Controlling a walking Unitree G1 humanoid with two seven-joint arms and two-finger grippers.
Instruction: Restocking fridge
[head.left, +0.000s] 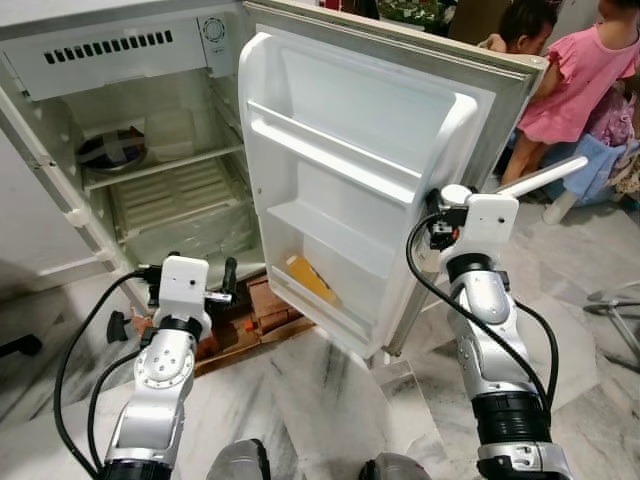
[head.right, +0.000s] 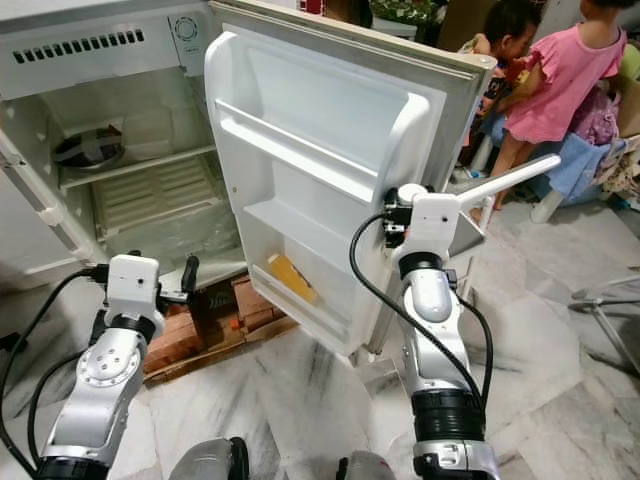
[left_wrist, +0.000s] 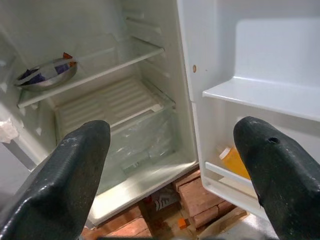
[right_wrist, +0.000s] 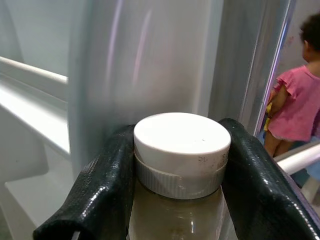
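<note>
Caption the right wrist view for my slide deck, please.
Right gripper, black fingers clamping a white-capped clear plastic bottle beside the open white fridge door.

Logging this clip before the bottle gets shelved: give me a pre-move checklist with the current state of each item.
1. Right gripper shut on bottle: ok.
2. Cap on bottle: ok.
3. Fridge door open: ok.
4. Free room on lowest door shelf: ok; an orange item takes only one end.
5. Left gripper open, holding nothing: ok.
6. People behind the door, safe distance: cannot tell.
</note>
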